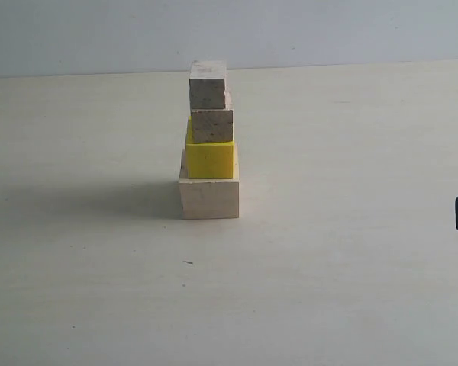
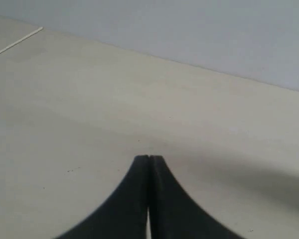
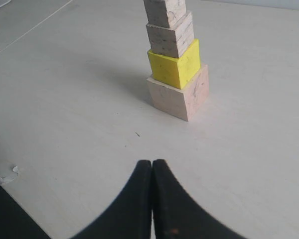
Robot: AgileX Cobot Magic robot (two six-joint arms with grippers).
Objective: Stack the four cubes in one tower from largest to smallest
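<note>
Standing on table [image 1: 351, 290]: tower [image 1: 209, 141], four high, large cube [image 1: 209, 200] at bottom. Left gripper [image 2: 149, 158] and right gripper [image 3: 152, 162] clenched on nothing. Dark speck [image 1: 188, 262] near base.

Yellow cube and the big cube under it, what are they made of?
The yellow cube looks like painted wood or maybe plastic: even, matte colour with no grain showing. The large cube seems to be bare, unvarnished pale wood: faint grain streaks and dark specks, dull surface.
</note>
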